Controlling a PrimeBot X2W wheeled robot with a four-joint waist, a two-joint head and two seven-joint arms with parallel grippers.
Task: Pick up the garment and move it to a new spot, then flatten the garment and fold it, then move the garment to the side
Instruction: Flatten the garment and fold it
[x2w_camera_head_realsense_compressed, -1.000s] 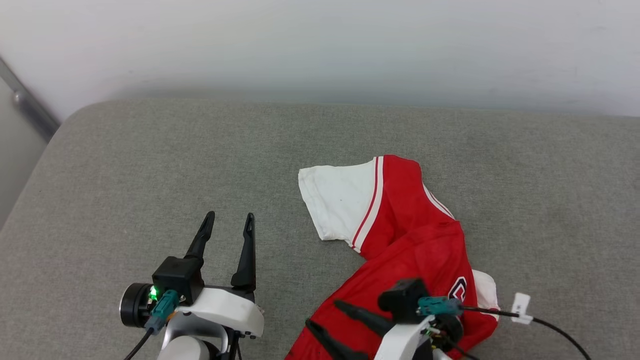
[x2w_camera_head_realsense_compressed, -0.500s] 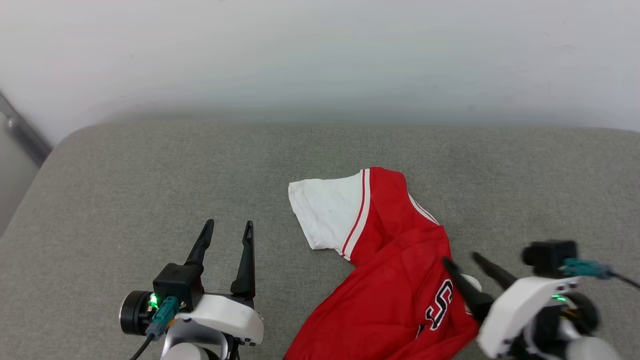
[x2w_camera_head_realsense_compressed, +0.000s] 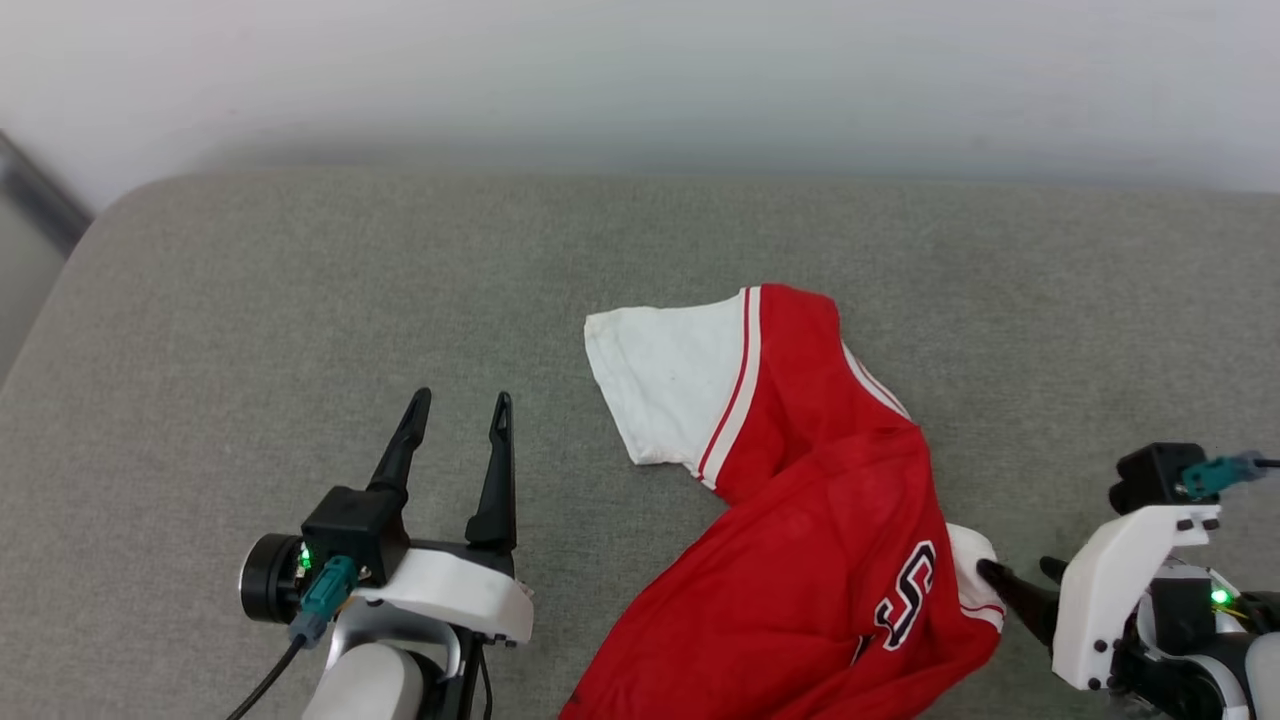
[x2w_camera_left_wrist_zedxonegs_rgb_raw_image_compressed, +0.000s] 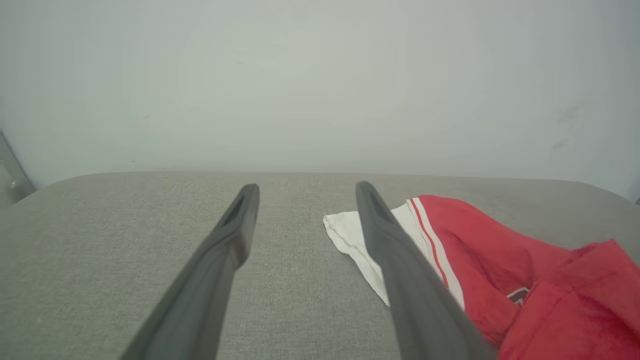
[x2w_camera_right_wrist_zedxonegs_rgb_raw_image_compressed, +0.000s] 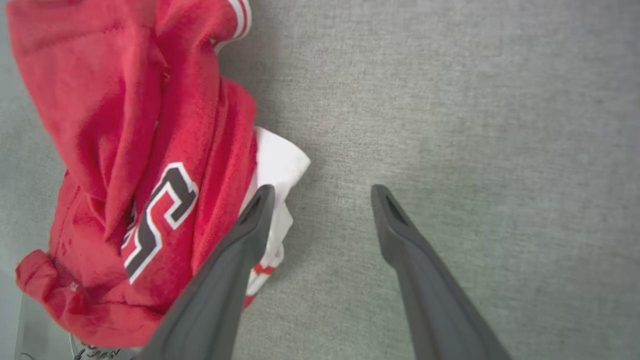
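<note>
Right gripper (x2w_camera_head_realsense_compressed: 1015, 568) moved right and came down beside crumpled red garment (x2w_camera_head_realsense_compressed: 820, 540).

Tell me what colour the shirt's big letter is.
The letter on the garment is black, outlined white; the right wrist view shows it best.

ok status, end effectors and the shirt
Left end effector open, off the garment. Right end effector open at its white sleeve. Garment crumpled, unfolded. Nothing blocking.
</note>
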